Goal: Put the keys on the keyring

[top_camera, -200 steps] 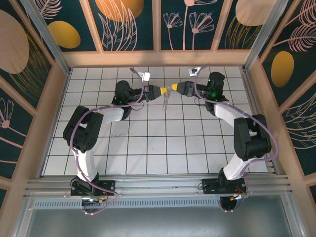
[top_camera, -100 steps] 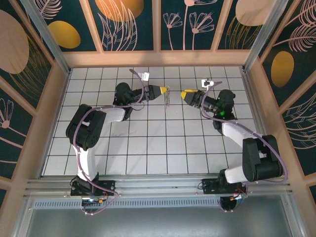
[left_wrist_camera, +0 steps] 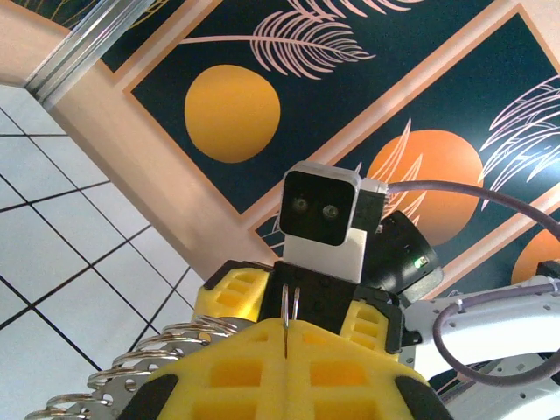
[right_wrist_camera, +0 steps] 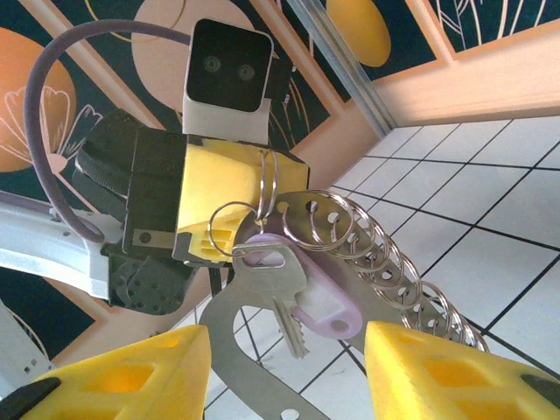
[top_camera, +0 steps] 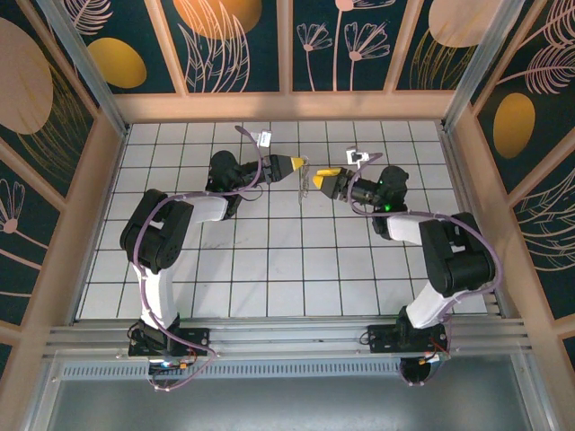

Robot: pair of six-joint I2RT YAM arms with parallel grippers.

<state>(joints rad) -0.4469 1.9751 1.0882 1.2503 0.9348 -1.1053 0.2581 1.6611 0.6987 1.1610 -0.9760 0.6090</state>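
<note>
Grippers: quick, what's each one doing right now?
Left gripper: closed, holding the keyring.
Right gripper: open, holding nothing.

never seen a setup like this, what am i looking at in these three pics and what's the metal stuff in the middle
These are two robot arms bolted to a white tiled table. One picture looks down from above; the other two come from cameras on each wrist, so each sees its own yellow fingers and the other arm. The left gripper is shut on a keyring, held in the air. A silver key, a lilac piece and a chain of rings hang from it. The right gripper is open, close by, holding nothing.
</note>
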